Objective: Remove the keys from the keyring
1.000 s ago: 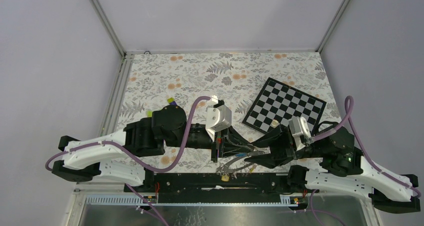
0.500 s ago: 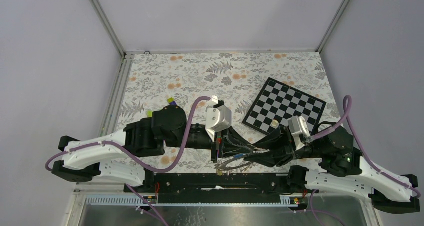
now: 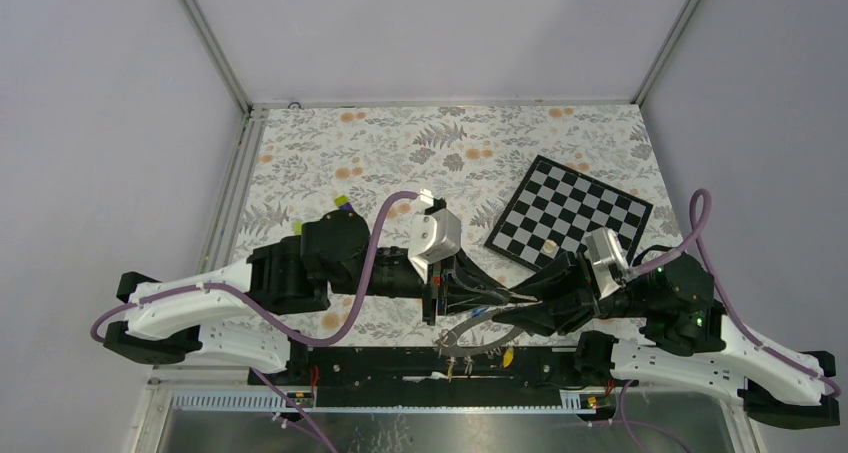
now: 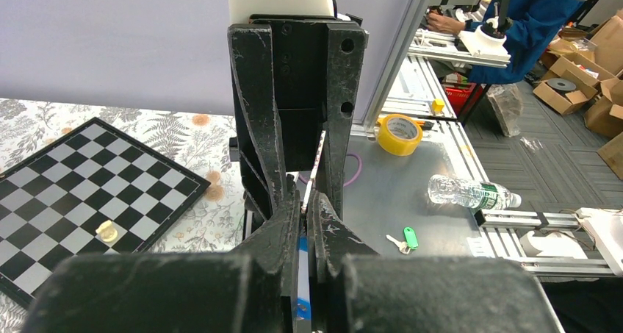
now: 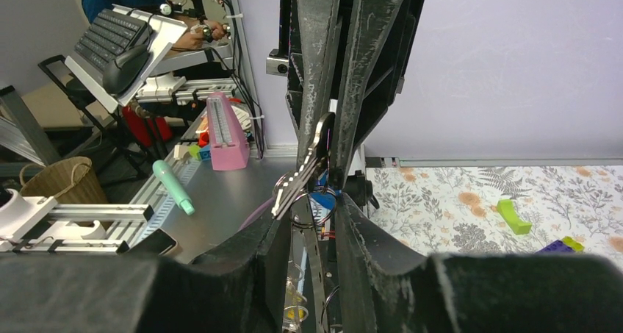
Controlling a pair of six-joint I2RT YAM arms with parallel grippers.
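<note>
Plain pale lavender walls (image 3: 440, 33) box in a table (image 3: 400, 143) with a floral cloth, aluminium frame posts (image 3: 208, 43) at the corners. Past the edge it's a cluttered workshop, cardboard boxes (image 4: 562, 90) on a grey floor (image 4: 551, 153).

tablecloth (image 3: 400, 143): pale ground, grey fern print, orange blossoms
chessboard (image 3: 570, 213), beyond the right gripper (image 3: 510, 315): black and white checks
chess piece (image 3: 549, 245): cream
left gripper (image 3: 497, 297): black fingers, scuffed grey at the edges
key (image 5: 300, 177), between the left gripper's fingers: plain silver
keyring (image 3: 480, 325), under both grippers: dull grey
key tag (image 3: 508, 356), below the right gripper: yellow
cables (image 3: 372, 263): purple
arm shells (image 3: 200, 308): white, with black joints
curved block (image 5: 512, 215), behind the left gripper: lime green
tape roll (image 4: 399, 134), past the right gripper: yellow
bottle label (image 4: 481, 195): green and white
marker (image 5: 174, 187): mint green
</note>
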